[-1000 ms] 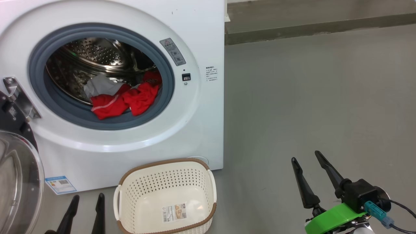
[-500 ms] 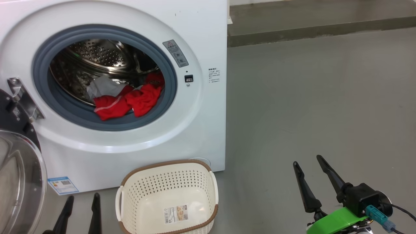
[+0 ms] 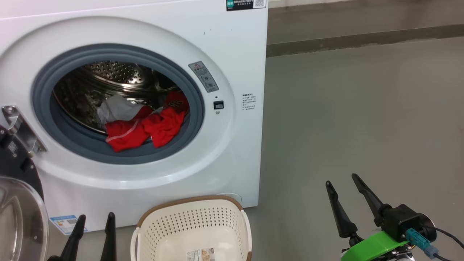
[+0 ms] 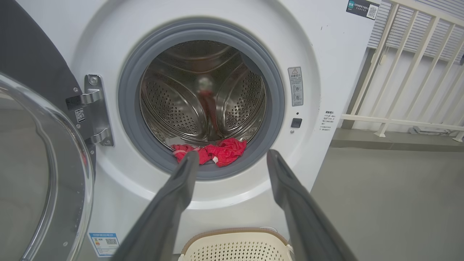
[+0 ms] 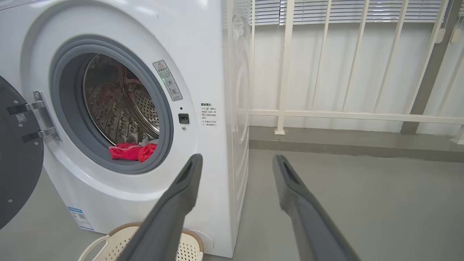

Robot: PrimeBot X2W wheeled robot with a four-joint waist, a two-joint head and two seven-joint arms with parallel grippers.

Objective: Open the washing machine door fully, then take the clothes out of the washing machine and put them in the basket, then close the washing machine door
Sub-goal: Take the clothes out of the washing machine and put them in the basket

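The white washing machine (image 3: 232,54) stands with its drum exposed. Its door (image 3: 16,214) hangs swung out at the left, black rim and glass bowl showing; it shows too as the door (image 4: 40,174) and the door (image 5: 16,159). Red clothes (image 3: 146,127) with a white-grey piece lie at the drum's front lip, seen also as clothes (image 4: 212,152) and clothes (image 5: 132,151). The cream basket (image 3: 192,226) sits on the floor below the drum mouth. My left gripper (image 3: 95,217) is open beside the basket. My right gripper (image 3: 340,179) is open over bare floor, far right.
Grey floor (image 3: 362,108) spreads to the right of the machine. A raised kerb (image 3: 362,36) runs along the back. White railing bars (image 5: 348,116) and blinds stand behind the machine's right side. The metal hinge bracket (image 3: 21,128) juts out at the door's right.
The camera has moved: the machine and basket now sit lower and further right in the head view. Both grippers stay open and hold about the same places.
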